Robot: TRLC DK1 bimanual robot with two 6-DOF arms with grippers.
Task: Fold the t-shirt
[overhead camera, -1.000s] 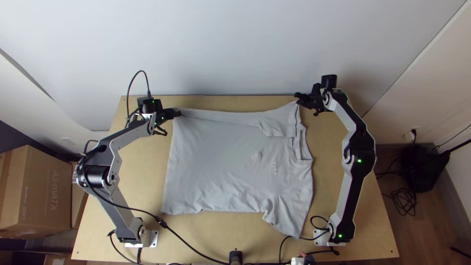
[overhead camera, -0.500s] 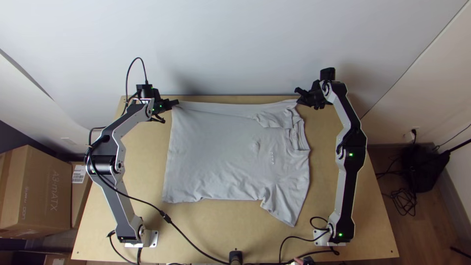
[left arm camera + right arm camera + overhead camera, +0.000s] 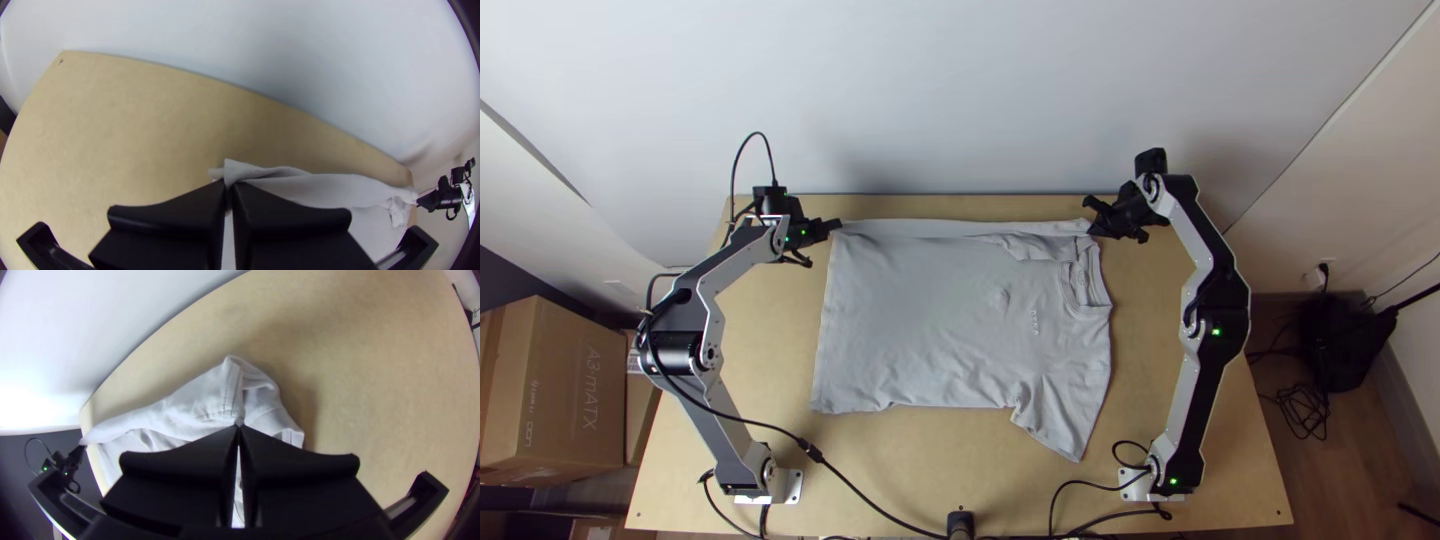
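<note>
Light wooden table [image 3: 960, 450] under both jaws. Grey t-shirt [image 3: 920, 320] spans between them and spreads from there toward the arm bases: soft knit, lightly wrinkled, far strip folded over, cloth bunched by the ribbed collar [image 3: 1087, 285] near the right jaws. Brown cardboard box [image 3: 570, 390] off the table, well outboard of the left jaws; can't see inside. My left gripper [image 3: 838, 225]: closed on the shirt's far hem-side corner. My right gripper [image 3: 1093, 232]: pinching its far edge by a stitched hem.

Top view: high over table [image 3: 980, 455] from six o'clock, steeply down. Wrist views: close, downward from ten and two, sharing twelve-o'clock edge of shirt [image 3: 930, 320].
</note>
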